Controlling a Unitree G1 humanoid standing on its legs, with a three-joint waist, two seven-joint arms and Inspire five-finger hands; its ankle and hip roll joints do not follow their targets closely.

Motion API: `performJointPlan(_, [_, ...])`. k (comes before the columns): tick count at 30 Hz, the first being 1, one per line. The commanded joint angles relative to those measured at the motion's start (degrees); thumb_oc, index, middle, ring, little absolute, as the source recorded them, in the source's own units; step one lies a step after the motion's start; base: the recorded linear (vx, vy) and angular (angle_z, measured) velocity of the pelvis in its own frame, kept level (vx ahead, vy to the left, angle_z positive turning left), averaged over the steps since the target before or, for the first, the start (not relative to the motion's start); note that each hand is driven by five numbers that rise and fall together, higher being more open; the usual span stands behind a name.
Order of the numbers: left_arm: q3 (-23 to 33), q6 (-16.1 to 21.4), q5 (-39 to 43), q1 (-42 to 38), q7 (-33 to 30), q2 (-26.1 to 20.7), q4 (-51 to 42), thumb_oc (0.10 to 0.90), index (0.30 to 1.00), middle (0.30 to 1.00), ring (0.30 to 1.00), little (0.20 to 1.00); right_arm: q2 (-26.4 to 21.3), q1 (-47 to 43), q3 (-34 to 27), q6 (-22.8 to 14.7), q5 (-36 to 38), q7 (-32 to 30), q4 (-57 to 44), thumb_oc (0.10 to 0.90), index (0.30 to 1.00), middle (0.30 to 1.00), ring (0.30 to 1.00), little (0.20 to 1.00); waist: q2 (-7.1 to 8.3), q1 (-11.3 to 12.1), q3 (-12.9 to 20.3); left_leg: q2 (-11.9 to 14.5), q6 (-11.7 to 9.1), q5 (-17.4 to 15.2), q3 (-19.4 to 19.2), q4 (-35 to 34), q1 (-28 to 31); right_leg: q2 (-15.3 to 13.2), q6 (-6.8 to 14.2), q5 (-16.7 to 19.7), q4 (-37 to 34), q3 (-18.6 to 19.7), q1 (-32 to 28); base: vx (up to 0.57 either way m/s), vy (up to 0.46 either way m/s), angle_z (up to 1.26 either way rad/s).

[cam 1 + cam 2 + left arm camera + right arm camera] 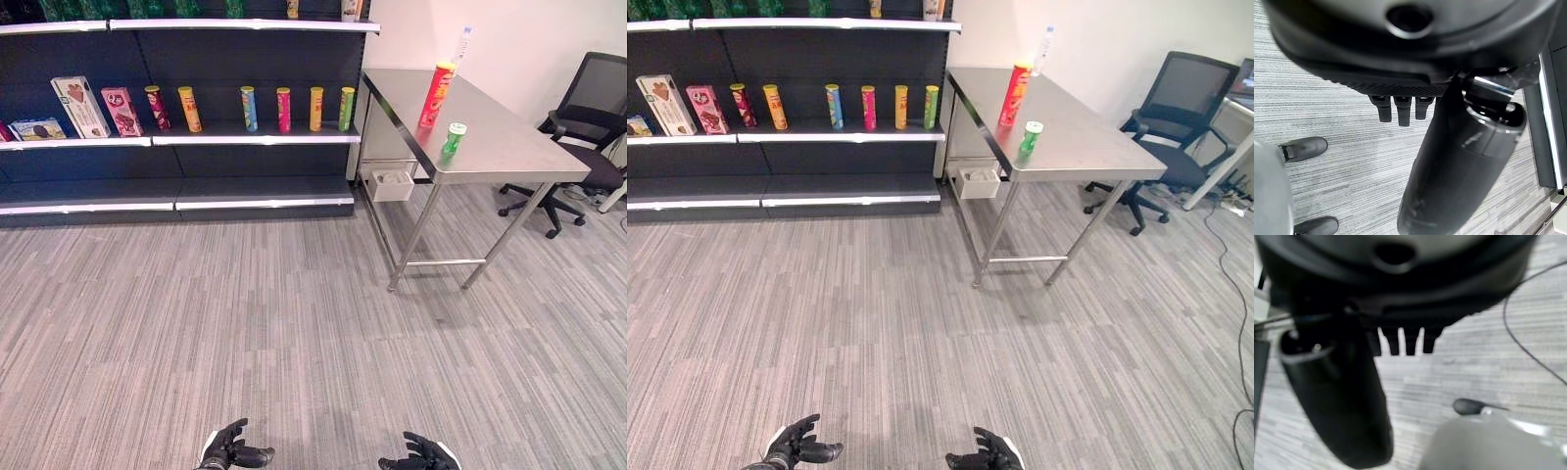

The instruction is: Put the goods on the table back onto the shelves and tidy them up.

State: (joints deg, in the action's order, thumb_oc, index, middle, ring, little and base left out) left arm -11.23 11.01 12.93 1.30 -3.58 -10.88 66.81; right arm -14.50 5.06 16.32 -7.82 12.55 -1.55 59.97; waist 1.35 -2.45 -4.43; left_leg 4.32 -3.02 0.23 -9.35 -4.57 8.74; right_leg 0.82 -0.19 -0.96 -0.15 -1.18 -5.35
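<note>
A tall red can (pixel 437 95) stands on the steel table (pixel 509 147) at the right. A small green can (pixel 453 139) stands nearer the table's front edge, and a clear bottle (pixel 461 46) is at the back by the wall. The dark shelves (pixel 255 139) at the back left carry a row of several coloured cans (pixel 284 109) and some boxes (pixel 80 106). My left hand (pixel 235 450) and right hand (pixel 421 455) hang low over the floor, far from the table. Both are open and hold nothing; the wrist views show relaxed fingers (pixel 1400 107) (pixel 1400 340) over bare floor.
A black office chair (pixel 588 127) stands to the right of the table. A small white box (pixel 392 183) sits under the table by the shelf end. The lowest shelf board (pixel 245 186) is bare. Wide grey floor (pixel 294 333) lies between me and the shelves.
</note>
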Motion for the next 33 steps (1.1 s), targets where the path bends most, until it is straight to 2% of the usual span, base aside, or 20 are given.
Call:
performJointPlan(1, [-2.2, 3.0, -0.5, -3.9, -0.9, -1.5, -1.9, 0.8, 0.9, 0.9, 0.9, 0.9, 0.3, -2.5, -1.0, -2.9, 1.2, -1.2, -0.7, 0.8, 0.9, 0.9, 0.9, 0.9, 2.75, 0.0, 1.7, 1.4, -3.0, -3.3, -2.5, -0.4, 1.6, -4.9, 9.5, -0.5, -3.5, 8.1, -0.9, 0.0, 0.0, 0.0])
performJointPlan(33, [-2.5, 2.7, -1.7, -3.6, -1.6, -1.2, -0.6, 0.8, 0.9, 0.9, 0.9, 0.9, 0.1, -2.4, -1.8, -2.9, 2.4, -1.6, 0.2, 0.8, 0.9, 0.9, 0.9, 0.9, 2.31, -0.4, 1.4, 1.4, -2.9, -3.8, -2.9, -0.4, 2.3, -4.4, 9.0, -1.4, -2.7, 8.3, -0.8, 0.0, 0.0, -0.01])
